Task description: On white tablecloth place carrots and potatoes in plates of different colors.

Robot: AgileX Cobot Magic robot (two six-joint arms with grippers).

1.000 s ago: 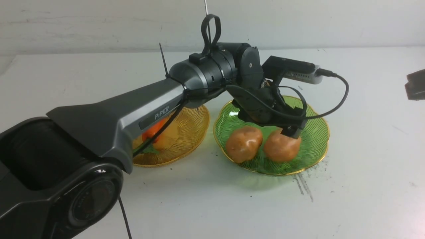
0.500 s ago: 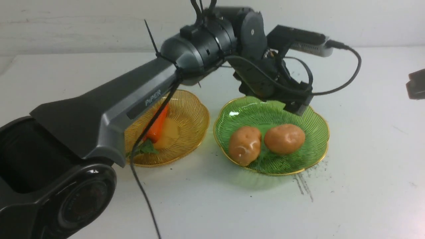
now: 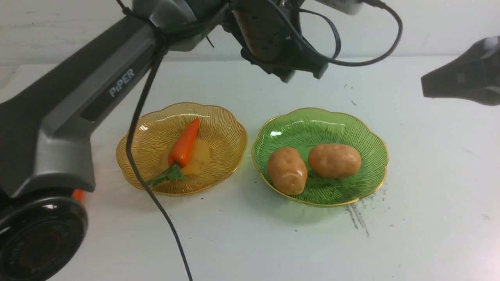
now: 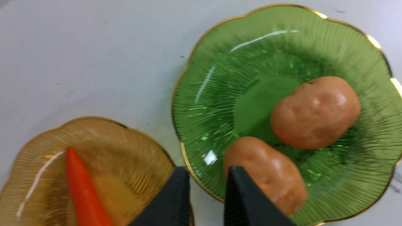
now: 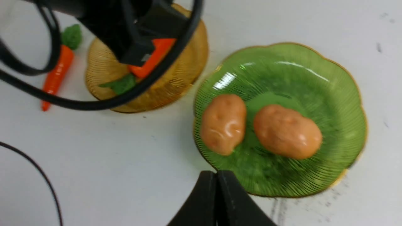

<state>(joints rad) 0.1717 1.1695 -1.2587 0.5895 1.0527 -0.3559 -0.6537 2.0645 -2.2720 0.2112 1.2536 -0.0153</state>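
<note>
Carrot (image 5: 56,75) loose on surface beside amber plate (image 3: 226,136); dangling cable (image 3: 133,125) could drag it. The left end effector (image 4: 207,171) is slightly parted and empty; right end effector (image 5: 216,172) clenched, empty.

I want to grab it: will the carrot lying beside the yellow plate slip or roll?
The carrot looks smooth and tapers to a point, so it may well slip from a pinch near the tip. Round-bodied, it could roll if nudged, probably curving. Its leafy top might slow that.
</note>
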